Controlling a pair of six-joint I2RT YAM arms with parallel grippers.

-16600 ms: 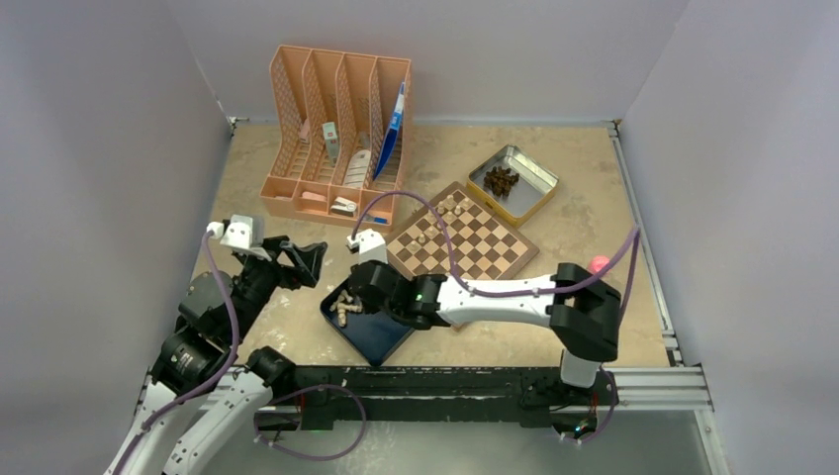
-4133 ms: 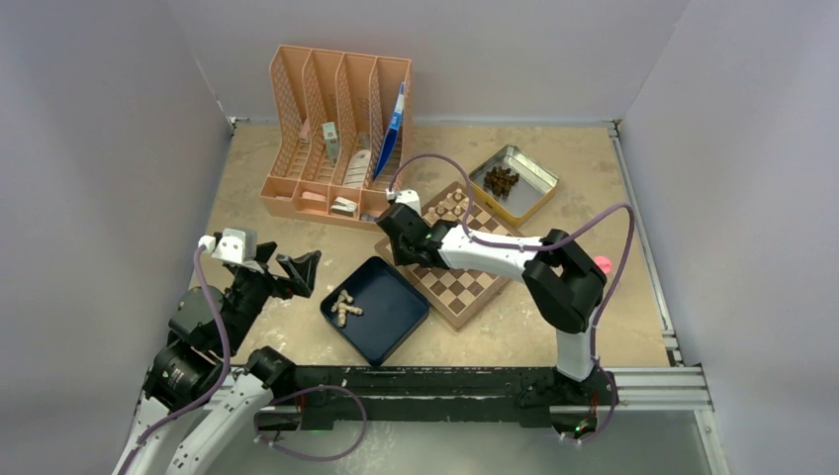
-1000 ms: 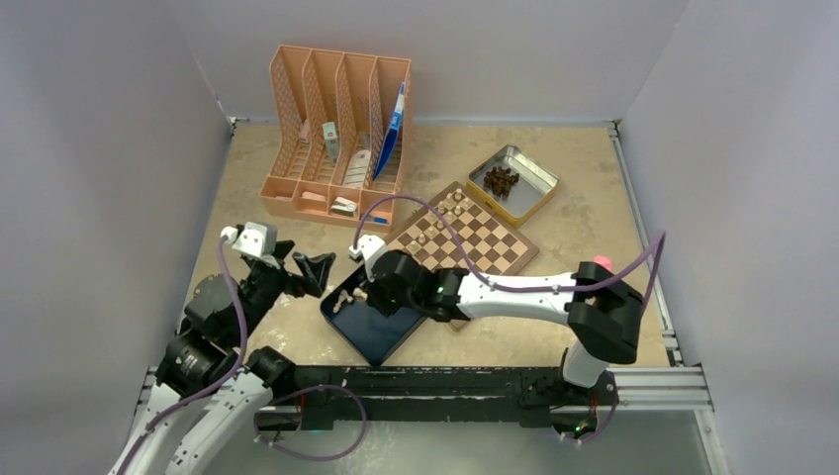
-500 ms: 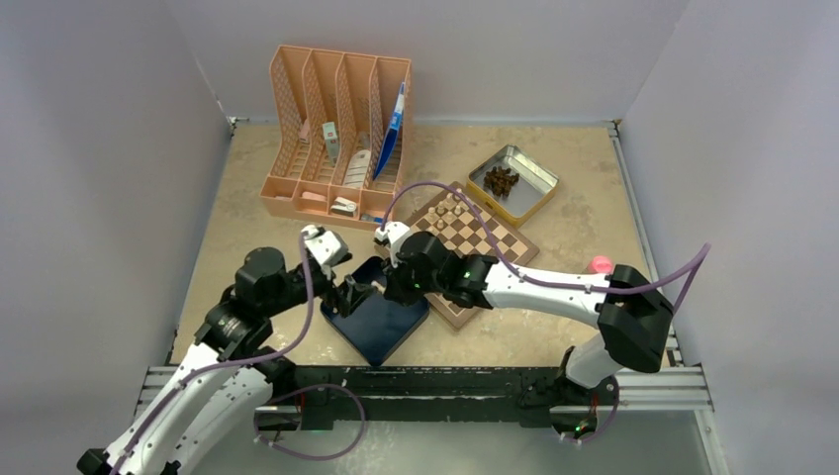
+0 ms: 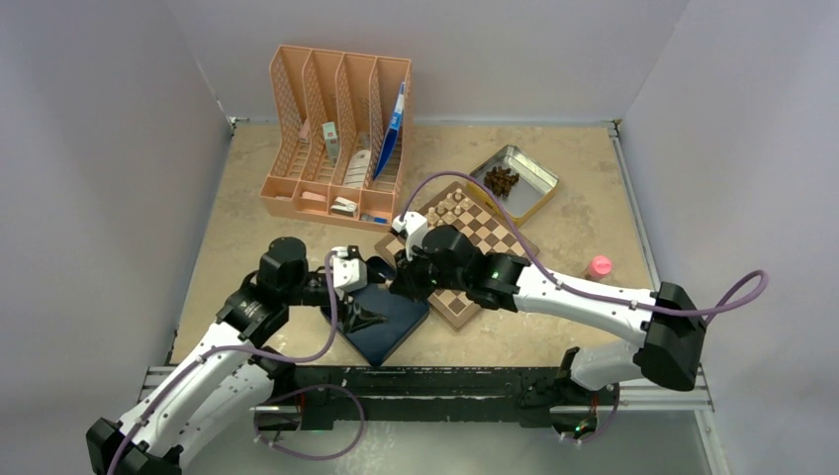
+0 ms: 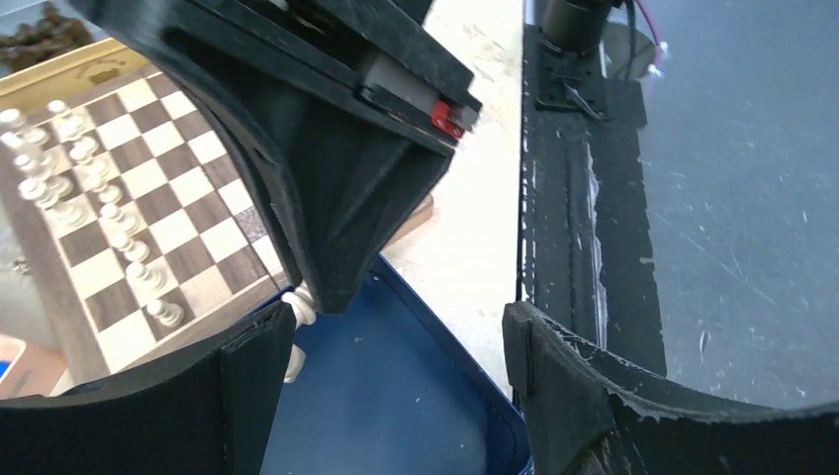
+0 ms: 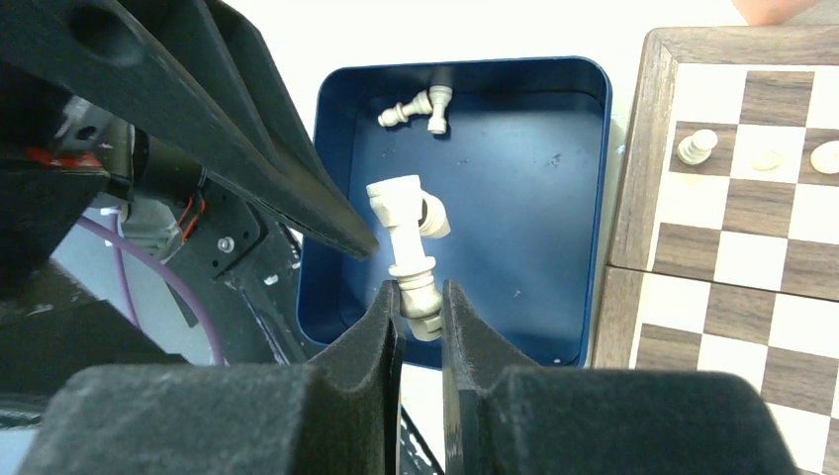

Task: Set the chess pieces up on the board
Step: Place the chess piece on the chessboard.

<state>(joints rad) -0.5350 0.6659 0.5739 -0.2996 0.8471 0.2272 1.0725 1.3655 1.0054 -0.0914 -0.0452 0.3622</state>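
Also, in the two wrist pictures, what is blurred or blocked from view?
Left wrist view: the right hand, dark and close, blocks part of the board; the pieces on it look sharp. Right wrist view: the fingers are slightly soft, the held chess piece is crisp.

Entry: no text, label, brand, number or sign is legible in any of the three views. The blue card [image 5: 399,117] standing in the peach organizer [image 5: 297,94] is too small for me to make out any print on it. The small red part [image 6: 447,119] in my left wrist view is too blurred to show any marking.
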